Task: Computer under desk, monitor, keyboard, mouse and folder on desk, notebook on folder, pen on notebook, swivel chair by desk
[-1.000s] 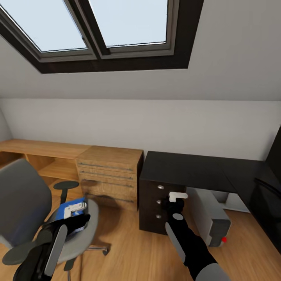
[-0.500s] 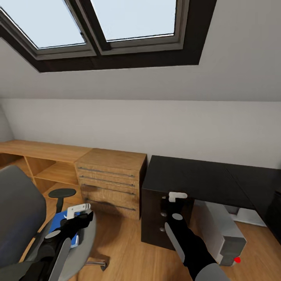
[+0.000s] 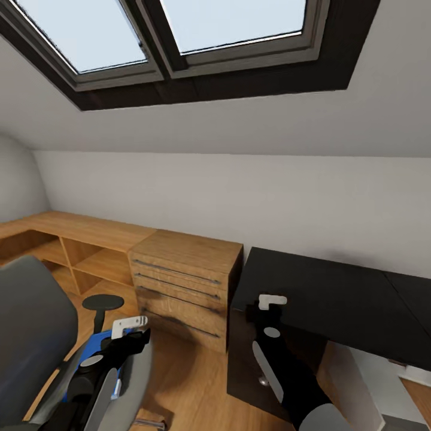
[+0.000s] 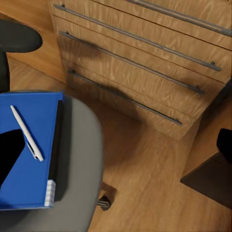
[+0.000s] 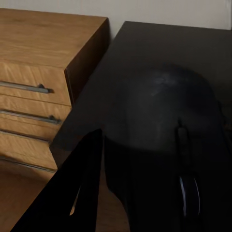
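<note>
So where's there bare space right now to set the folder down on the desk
The desk top is bare from its corner beside the wood drawer cabinet back to the wall. The right gripper hangs over its front edge. The swivel chair seat is crowded: the folder with the pen on it.

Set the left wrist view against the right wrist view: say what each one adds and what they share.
Left wrist view: the white pen lying on the blue folder, which rests on the swivel chair seat, over the wood floor. Right wrist view: the black desk top and, close to the camera, a dark rounded shape, likely the mouse. Shared: the light wood drawer cabinet with metal bar handles.
</note>
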Controlling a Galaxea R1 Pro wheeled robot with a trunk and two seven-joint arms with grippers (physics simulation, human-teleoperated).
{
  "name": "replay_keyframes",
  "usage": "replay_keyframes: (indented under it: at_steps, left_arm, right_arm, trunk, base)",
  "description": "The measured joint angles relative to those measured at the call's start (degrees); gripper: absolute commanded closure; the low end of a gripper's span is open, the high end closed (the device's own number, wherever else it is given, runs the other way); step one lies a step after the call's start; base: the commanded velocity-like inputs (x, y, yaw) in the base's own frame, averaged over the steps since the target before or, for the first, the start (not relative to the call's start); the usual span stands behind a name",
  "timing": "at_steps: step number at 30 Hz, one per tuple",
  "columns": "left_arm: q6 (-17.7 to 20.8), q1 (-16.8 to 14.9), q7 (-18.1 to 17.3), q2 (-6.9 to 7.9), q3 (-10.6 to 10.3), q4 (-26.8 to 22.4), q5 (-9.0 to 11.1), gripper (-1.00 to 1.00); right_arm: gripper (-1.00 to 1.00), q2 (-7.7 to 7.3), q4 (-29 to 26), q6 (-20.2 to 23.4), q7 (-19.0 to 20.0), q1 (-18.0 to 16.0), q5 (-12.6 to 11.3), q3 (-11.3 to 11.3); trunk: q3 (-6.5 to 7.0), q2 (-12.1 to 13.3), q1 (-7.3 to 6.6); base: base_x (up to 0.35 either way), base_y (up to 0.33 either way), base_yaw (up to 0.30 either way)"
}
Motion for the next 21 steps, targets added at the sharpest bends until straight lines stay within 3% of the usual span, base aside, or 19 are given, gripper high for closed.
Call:
replay_keyframes:
  at_steps: [7, 21]
  left_arm:
    - [0.0, 0.0, 0.0, -0.01, -0.1, 0.2, 0.0, -1.00]
    - [0.1, 0.0, 0.0, -0.01, -0.3, 0.3, 0.0, -1.00]
  right_arm:
    - [1.00, 0.01, 0.0, 0.0, 0.0, 0.0, 0.0, 0.0]
    - [1.00, -0.37, 0.1, 0.0, 0.2, 0.0, -0.1, -0.4]
  trunk:
    - [-0.03, 0.0, 0.00]
    - [-0.04, 0.0, 0.01]
  base:
    - [0.320, -0.122, 0.194]
    - [0.266, -0.206, 0.004]
